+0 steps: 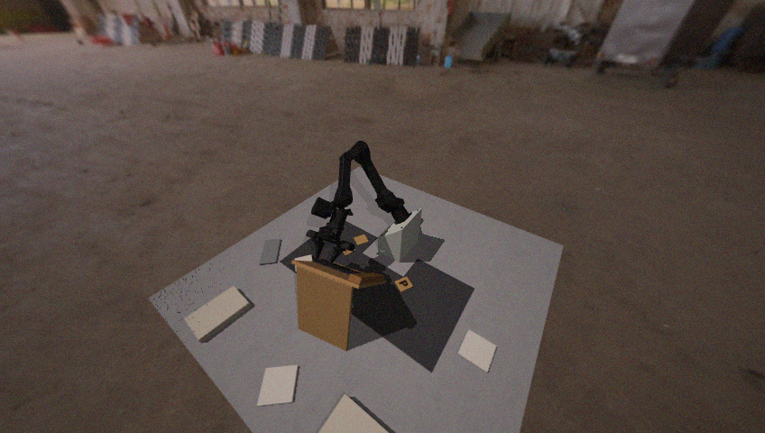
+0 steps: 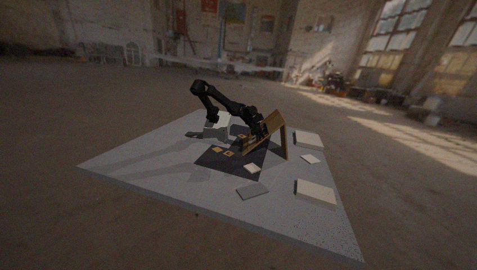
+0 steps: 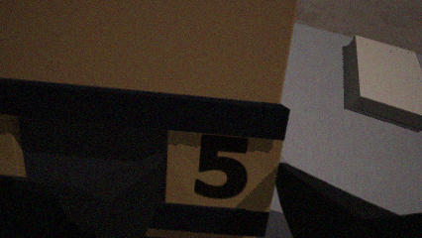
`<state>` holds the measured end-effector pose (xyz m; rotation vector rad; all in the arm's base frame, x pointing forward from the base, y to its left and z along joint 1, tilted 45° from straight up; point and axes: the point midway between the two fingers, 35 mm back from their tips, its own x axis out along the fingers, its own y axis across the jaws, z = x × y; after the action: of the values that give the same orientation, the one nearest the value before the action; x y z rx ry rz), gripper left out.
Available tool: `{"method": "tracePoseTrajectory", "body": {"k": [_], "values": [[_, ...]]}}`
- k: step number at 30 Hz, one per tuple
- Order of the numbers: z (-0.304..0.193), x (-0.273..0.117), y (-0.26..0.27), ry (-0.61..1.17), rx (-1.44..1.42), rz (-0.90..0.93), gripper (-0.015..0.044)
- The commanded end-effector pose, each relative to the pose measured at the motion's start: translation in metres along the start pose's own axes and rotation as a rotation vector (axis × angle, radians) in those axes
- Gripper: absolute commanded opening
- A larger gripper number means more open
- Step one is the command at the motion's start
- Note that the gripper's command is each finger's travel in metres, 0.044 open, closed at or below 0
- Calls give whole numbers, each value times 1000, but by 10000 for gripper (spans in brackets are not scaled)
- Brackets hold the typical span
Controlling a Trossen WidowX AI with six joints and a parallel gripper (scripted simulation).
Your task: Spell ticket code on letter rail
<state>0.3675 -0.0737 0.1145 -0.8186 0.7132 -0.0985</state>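
The tilted wooden board carries the dark letter rail. My gripper is shut on the 5 tile. This tile lies between the rail's upper and lower lips, close to the rail's right end. A tan piece, perhaps another tile, shows further left; its letter is not visible. A P tile and two more tiles lie on the dark mat. The ticket's print cannot be read.
A small white card lies on the mat's edge beside the board. A grey plate and thick pale blocks lie on the counter. The pale arm base stands beyond the mat.
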Motion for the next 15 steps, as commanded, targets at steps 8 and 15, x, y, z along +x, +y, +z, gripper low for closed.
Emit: {"method": "tracePoseTrajectory", "body": {"k": [8, 15], "values": [[-3, 0, 10, 5, 4, 3, 0], [-4, 0, 15, 5, 4, 4, 0]]}}
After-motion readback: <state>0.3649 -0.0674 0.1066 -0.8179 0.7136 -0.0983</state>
